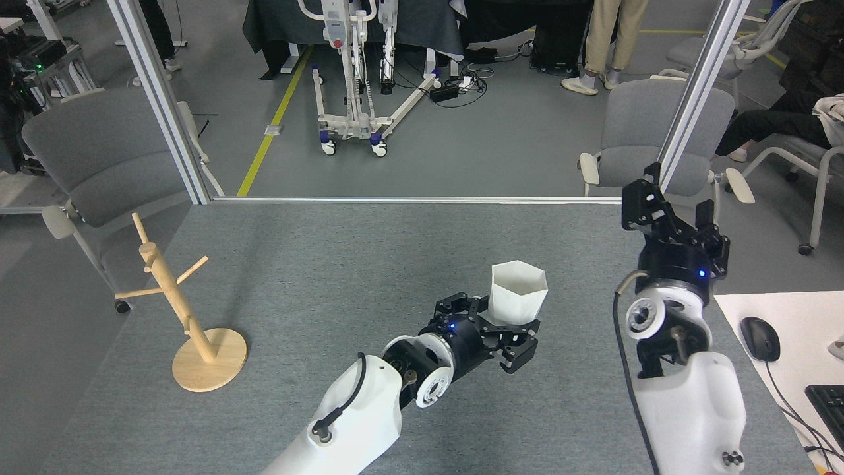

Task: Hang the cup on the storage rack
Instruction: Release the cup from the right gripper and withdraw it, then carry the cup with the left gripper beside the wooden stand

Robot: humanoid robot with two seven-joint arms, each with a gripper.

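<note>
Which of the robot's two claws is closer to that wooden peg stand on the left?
The left gripper, holding the cup near the table's middle. The storage rack stands far to its left. The right gripper is raised near the table's right edge, farther away.

Cup [518, 291] base — behind left pincer [511, 333]

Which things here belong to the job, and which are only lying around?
Belong to the job:
- cup, held upright in the left tool
- storage rack, standing apart at the table's left
- right tool, open and empty

Lying about:
- mouse
- keyboard
- grey chairs
</note>
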